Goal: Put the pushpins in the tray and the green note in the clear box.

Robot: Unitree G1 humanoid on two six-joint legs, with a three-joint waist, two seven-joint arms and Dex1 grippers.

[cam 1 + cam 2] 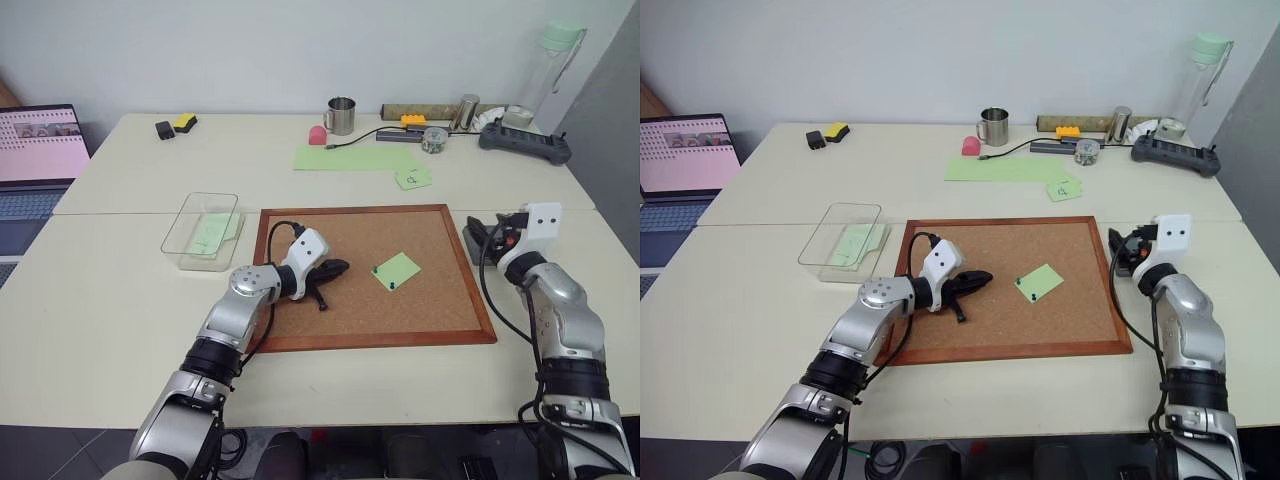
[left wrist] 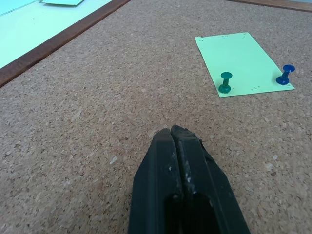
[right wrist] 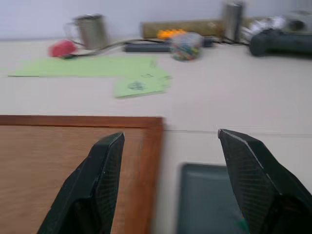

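The left hand (image 1: 338,268) lies clenched on the grainy cork board (image 1: 420,310), its two black fingers pressed together with nothing between them. Just ahead of it on the cork sits the green note (image 1: 397,270), a smooth light green paper square, pinned by two pushpins: a green pushpin (image 2: 225,83) and a blue pushpin (image 2: 285,75), both with moulded plastic heads, standing at one edge of the note. The board has a reddish wooden frame.

The right hand (image 3: 170,146) hangs released, its textured black fingers spread wide over the frame's right edge and the tray (image 3: 204,195), a flat dark grey tray beside the board with a small greenish thing near its edge.

Left of the board on the pale surface (image 1: 120,300) stands the clear box (image 1: 190,215), transparent with rounded corners, with a green paper (image 1: 212,233) in it.
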